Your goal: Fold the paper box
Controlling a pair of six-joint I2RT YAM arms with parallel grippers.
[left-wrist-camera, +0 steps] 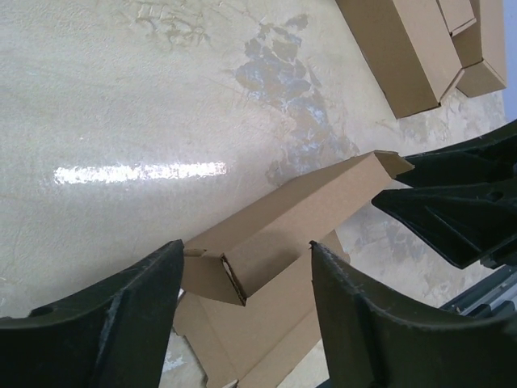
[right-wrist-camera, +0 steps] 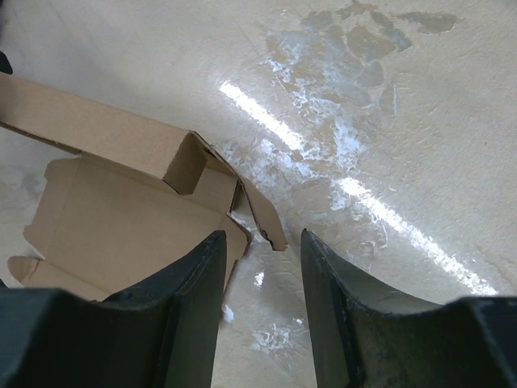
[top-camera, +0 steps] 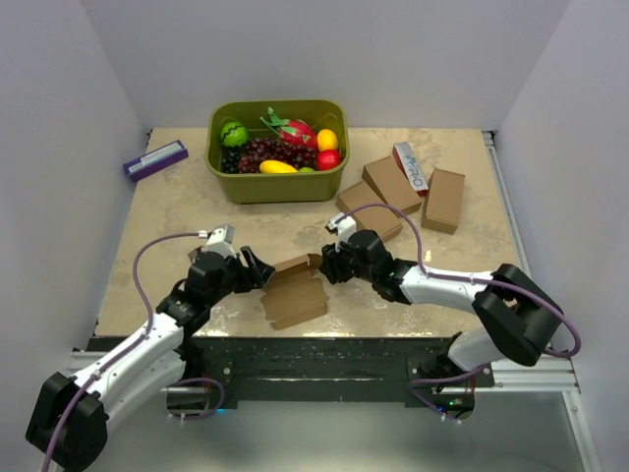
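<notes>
Box (top-camera: 295, 292) lies part-folded on the tabletop (top-camera: 177, 216) between both tools, one long wall raised and end flaps loose. Left tool (top-camera: 257, 271) straddles one end, jaws apart, nothing clamped. Right tool (top-camera: 330, 262) stands likewise at the other end. Recommendation: take each flap squarely at its crease and press inward evenly.

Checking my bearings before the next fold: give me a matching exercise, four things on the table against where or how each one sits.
Things:
1. paper box
2. green basket
3. purple-and-white box
4. white-and-red carton

Places or states:
A. far left, by the wall
B. near edge, partly folded, flaps open
C. far right, among the folded brown boxes
D. back centre, holding fruit

Pairs: 1-B, 2-D, 3-A, 4-C.
</notes>
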